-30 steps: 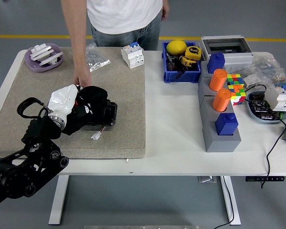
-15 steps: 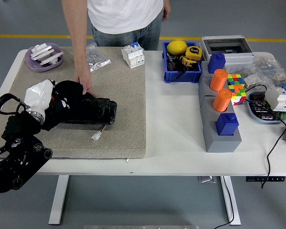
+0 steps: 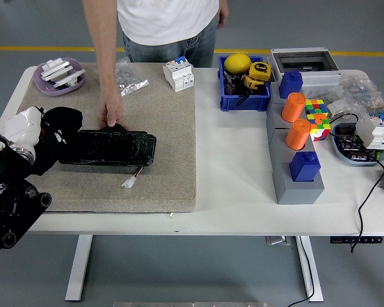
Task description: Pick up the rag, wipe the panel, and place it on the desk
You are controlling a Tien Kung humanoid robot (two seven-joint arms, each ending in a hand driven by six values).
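A long black panel (image 3: 109, 148) lies flat on the beige mat (image 3: 160, 128), with a white plug (image 3: 130, 183) on red wires at its front. My left hand (image 3: 35, 137), white-backed with dark fingers, sits at the panel's left end, shut on a black rag (image 3: 65, 125) that rests at that end. A person's hand (image 3: 111, 115) presses on the panel's far edge. My right hand is out of the picture.
On the mat's far side sit a purple dish (image 3: 57, 77) of white parts, a clear bag (image 3: 130, 78) and a white breaker (image 3: 178, 73). To the right are a blue bin (image 3: 243, 89), a grey stand (image 3: 293, 167) with orange cylinders and blue blocks, and a colour cube (image 3: 317, 118).
My left hand has slid the black rag leftward along the panel, from its middle to its left end, uncovering most of the panel. The person's hand stays at the panel's far edge.
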